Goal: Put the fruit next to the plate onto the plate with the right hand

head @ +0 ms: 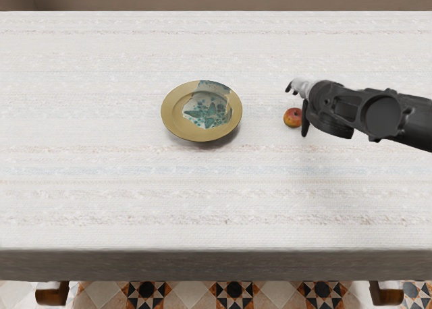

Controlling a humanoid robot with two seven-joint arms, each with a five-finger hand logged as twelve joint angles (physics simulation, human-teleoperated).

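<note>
Right hand (pixel 308 101) spread, grasping nothing; fruit (pixel 292 117) on the surface (pixel 135 201) just beside its fingers (pixel 305 124), plate (pixel 177 113) well beyond the fruit

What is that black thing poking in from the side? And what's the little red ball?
That black thing is a robot's right arm, and at its end is a hand with fingers, like yours. It isn't a real machine: a computer drew this picture, like in a video game. The picture is what the robot's head sees, looking down at a table. On the table is a gold plate with a blue-green pattern. To its right lies the little red ball, which is a fruit, probably an apple. The hand is right beside the fruit with its fingers open, holding nothing. Its job is to put the fruit on the plate. The other arm isn't in the picture.
</note>
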